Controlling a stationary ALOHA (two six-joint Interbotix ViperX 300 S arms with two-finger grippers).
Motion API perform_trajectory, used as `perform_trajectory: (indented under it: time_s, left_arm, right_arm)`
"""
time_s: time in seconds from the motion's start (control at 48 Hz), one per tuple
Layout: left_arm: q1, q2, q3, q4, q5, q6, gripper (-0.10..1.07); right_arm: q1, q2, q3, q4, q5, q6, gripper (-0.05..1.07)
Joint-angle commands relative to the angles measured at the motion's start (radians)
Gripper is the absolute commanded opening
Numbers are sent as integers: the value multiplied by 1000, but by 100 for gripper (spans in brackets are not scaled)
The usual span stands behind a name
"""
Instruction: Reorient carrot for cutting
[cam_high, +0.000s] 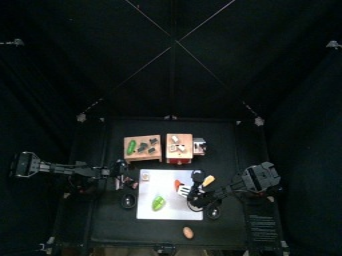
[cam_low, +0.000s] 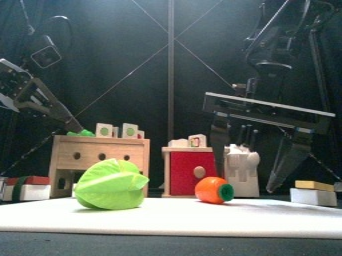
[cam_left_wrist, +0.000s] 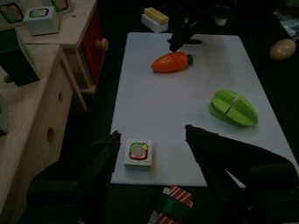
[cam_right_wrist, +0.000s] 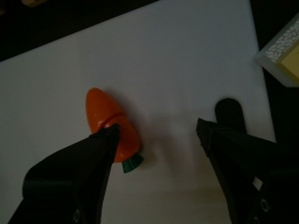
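The carrot (cam_right_wrist: 107, 116), short and orange-red with a green stub end, lies on the white cutting board (cam_right_wrist: 176, 79). My right gripper (cam_right_wrist: 163, 164) hangs over it, open wide, and the tip of one finger is over the carrot's orange body. The front view shows the carrot (cam_low: 214, 190) low on the board, below the right gripper (cam_low: 254, 160). In the left wrist view the carrot (cam_left_wrist: 170, 61) lies at the far end of the board under the right gripper (cam_left_wrist: 184, 33). My left gripper (cam_left_wrist: 163, 175) is open at the board's other end, holding nothing.
A green vegetable (cam_low: 111, 186) lies on the board beside the carrot. Wooden toy boxes (cam_high: 142, 146) stand behind the board. A brownish oval lump (cam_high: 189, 232) lies off the board in front. A yellow block (cam_right_wrist: 281, 52) sits past one corner, and a small card box (cam_left_wrist: 139, 153) is near the left gripper.
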Motion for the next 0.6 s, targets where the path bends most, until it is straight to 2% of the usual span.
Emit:
perform_trajectory:
  time_s: [0.0,0.25,0.417,0.583]
  left_arm:
    - [0,2,-9,-2,-3,-2,95]
    - [-2,0,-11,-2,-5,-2,95]
    - [0,0,-9,-2,-3,-2,95]
    - [-2,0,-9,-2,-3,-2,95]
  right_arm:
    - [8,-51,2,11,5,3,100]
    - [41,-83,44,92,-5,3,100]
    - [43,-49,34,91,-84,5,100]
    - [38,-9,-5,72,-104,3,100]
